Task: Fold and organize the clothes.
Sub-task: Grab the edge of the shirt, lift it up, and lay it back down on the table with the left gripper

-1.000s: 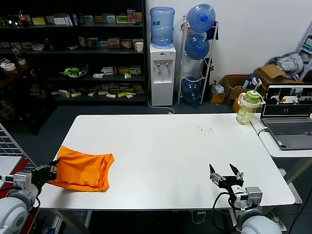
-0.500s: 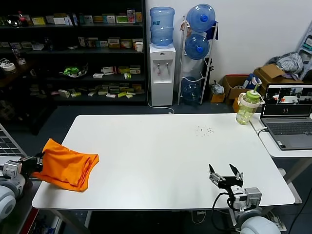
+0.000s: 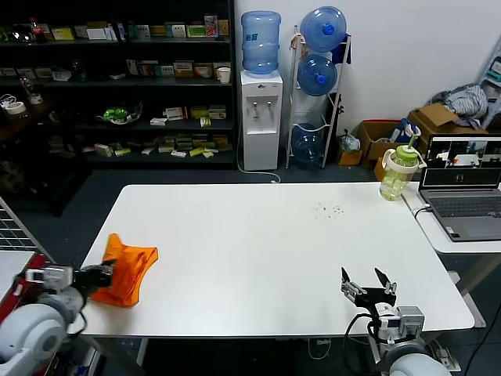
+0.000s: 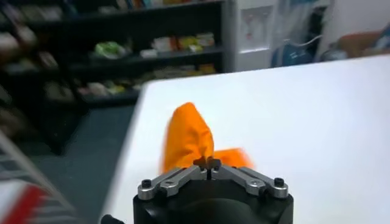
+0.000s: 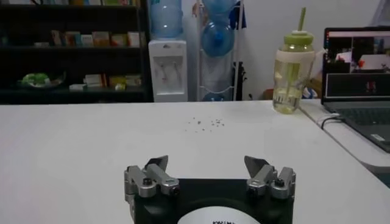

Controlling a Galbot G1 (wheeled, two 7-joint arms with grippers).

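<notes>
The bright orange T-shirt point(image 3: 126, 267) is bunched into a lifted fold at the near left corner of the white table point(image 3: 266, 235). My left gripper point(image 3: 106, 276) is shut on the shirt's near edge; in the left wrist view the gripper point(image 4: 208, 162) pinches the orange fabric point(image 4: 187, 135), which rises in a hump beyond the jaws. My right gripper point(image 3: 366, 283) is open and empty, low over the table's near right edge; in the right wrist view it point(image 5: 207, 164) faces bare table.
A green drink bottle point(image 3: 397, 171) stands at the table's far right corner. A laptop point(image 3: 466, 186) sits on a side table to the right. Shelves, a water dispenser point(image 3: 260, 117) and water jugs stand behind. Small specks point(image 3: 329, 208) lie on the table.
My left gripper dragged the shirt left, then came back to the right, over the table, bunching the shirt into a smaller raised fold. The right gripper barely shifted.
</notes>
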